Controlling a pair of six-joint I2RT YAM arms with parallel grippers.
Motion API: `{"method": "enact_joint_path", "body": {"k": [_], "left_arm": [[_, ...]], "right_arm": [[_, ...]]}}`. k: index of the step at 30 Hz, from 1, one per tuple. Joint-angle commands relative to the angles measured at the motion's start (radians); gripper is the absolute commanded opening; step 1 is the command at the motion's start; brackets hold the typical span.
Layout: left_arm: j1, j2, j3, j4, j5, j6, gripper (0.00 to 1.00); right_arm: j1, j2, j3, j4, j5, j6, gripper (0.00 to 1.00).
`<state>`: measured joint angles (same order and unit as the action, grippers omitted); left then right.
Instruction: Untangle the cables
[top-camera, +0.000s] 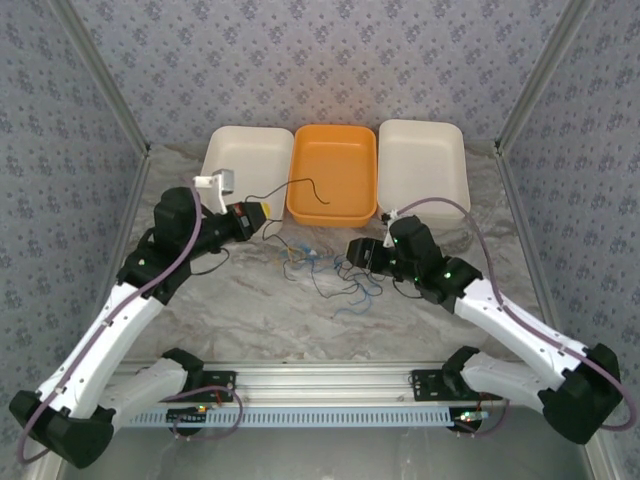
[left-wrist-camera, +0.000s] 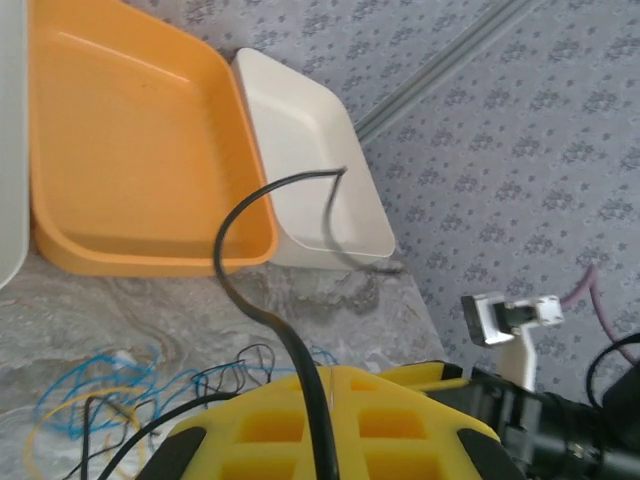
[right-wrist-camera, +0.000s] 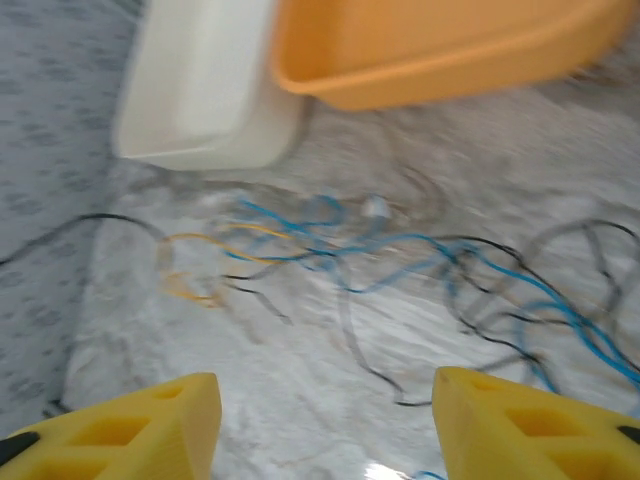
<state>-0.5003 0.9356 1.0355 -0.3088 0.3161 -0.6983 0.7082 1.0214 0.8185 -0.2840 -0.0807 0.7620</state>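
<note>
Top external view: a marbled grey-beige table (top-camera: 250, 320) sits inside an enclosure whose walls (top-camera: 330, 60) carry a blue-grey floral pattern, with metal posts running up the corners. A slotted aluminium rail (top-camera: 330, 382) crosses the near edge between the two arm bases.

Three trays stand in a row along the far edge, close side by side: one white tray (top-camera: 245, 150) on the left, one orange tray (top-camera: 340, 160) in the middle and a second white tray (top-camera: 422, 150) on the right.

The cables (top-camera: 325, 268) lie in a loose tangle on the bare table, in front of the orange tray and between the two grippers. Black, blue and yellow strands are mixed there (how many of each cannot be counted).

The left gripper (top-camera: 262, 215) is raised near the gap between the left white tray and the orange one. In the left wrist view its yellow fingers (left-wrist-camera: 400, 420) are pressed together on a black cable (left-wrist-camera: 221, 255). This cable arcs up out of the left gripper (left-wrist-camera: 320, 385), and in the top view its free end (top-camera: 310, 183) reaches over the orange tray.

The right gripper (top-camera: 352, 250) is moving well above the table at the right side of the tangle. In its wrist view the right gripper (right-wrist-camera: 325, 430) has its jaws spread wide and holds nothing. Blue strands (right-wrist-camera: 560, 310) and a yellow loop (right-wrist-camera: 190, 293) lie on the table beyond it, though the picture is blurred.
</note>
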Motion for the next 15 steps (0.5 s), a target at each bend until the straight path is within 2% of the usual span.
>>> {"method": "enact_joint_path", "body": {"k": [1, 3, 5, 7, 9, 12, 13, 15], "left_arm": [[-0.062, 0.015, 0.036, 0.101, -0.024, 0.046, 0.0], [-0.114, 0.043, 0.056, 0.083, -0.046, 0.087, 0.0], [-0.154, 0.062, 0.061, 0.07, -0.076, 0.115, 0.0], [-0.183, 0.07, 0.052, 0.071, -0.11, 0.124, 0.0], [-0.206, 0.07, 0.035, 0.084, -0.144, 0.124, 0.0], [-0.231, 0.063, 0.006, 0.119, -0.163, 0.114, 0.0], [-0.237, 0.064, 0.0, 0.126, -0.164, 0.114, 0.0], [-0.253, 0.069, -0.001, 0.126, -0.171, 0.115, 0.0]], "right_arm": [[0.101, 0.014, 0.053, 0.029, 0.144, -0.083, 0.55], [0.143, 0.016, 0.064, 0.076, 0.176, -0.104, 0.58], [0.129, 0.013, 0.069, 0.128, 0.151, -0.048, 0.61], [0.1, 0.005, 0.058, 0.199, 0.123, 0.082, 0.64], [0.094, -0.023, -0.007, 0.352, 0.106, 0.237, 0.66], [0.123, -0.074, -0.059, 0.422, 0.211, 0.384, 0.68], [0.124, -0.082, -0.046, 0.384, 0.236, 0.397, 0.68], [0.116, -0.086, 0.025, 0.19, 0.315, 0.441, 0.68]]}}
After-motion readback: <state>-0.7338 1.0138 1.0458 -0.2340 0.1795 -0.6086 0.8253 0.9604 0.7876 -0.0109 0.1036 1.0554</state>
